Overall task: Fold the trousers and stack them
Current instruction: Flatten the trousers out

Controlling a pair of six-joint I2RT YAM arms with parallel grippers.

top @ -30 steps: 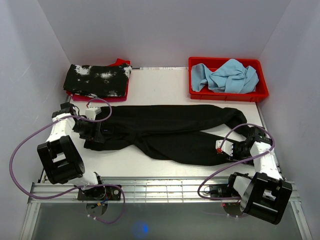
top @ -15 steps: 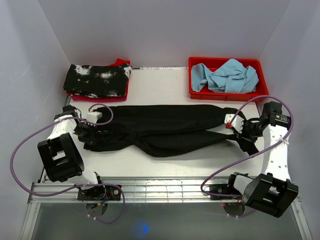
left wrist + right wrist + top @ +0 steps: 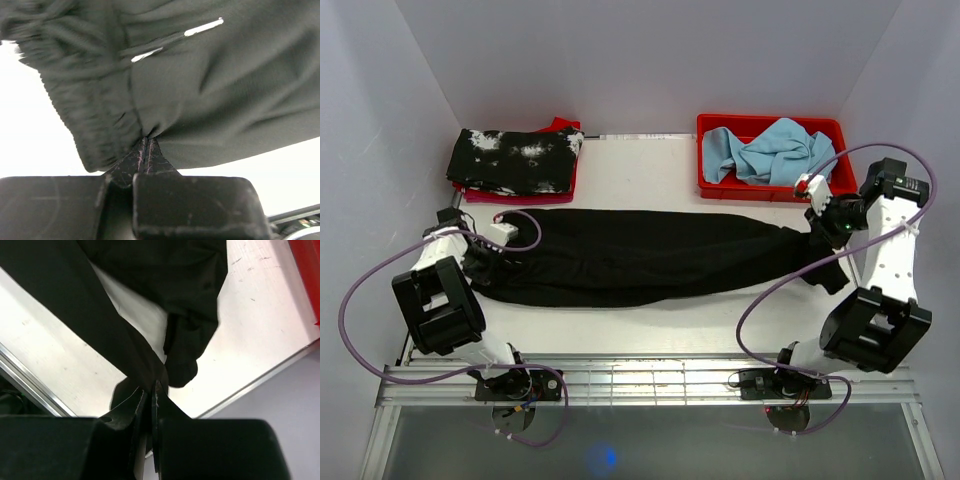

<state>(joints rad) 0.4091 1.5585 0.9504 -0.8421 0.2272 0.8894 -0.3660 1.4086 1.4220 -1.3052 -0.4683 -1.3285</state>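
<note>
The black trousers [image 3: 640, 255] lie stretched left to right across the table, the two legs now lying close together. My left gripper [image 3: 486, 263] is at their left end. The left wrist view shows it [image 3: 146, 143] shut on a pinch of the trousers [image 3: 225, 90] just beside the gathered waistband. My right gripper [image 3: 820, 233] is at the right end, raised well above the table. In the right wrist view it [image 3: 155, 384] is shut on a leg end of the trousers [image 3: 150, 270], and fabric hangs from it down to the table.
A red bin [image 3: 840, 188] with a light blue cloth [image 3: 775, 150] stands at the back right, close behind my right arm. A folded black garment with white splotches [image 3: 515, 160] lies at the back left. White walls close in both sides.
My right gripper carried the near leg's end from the front right to the back right, drawing that leg up beside the other. My left gripper shut on the waist end.
</note>
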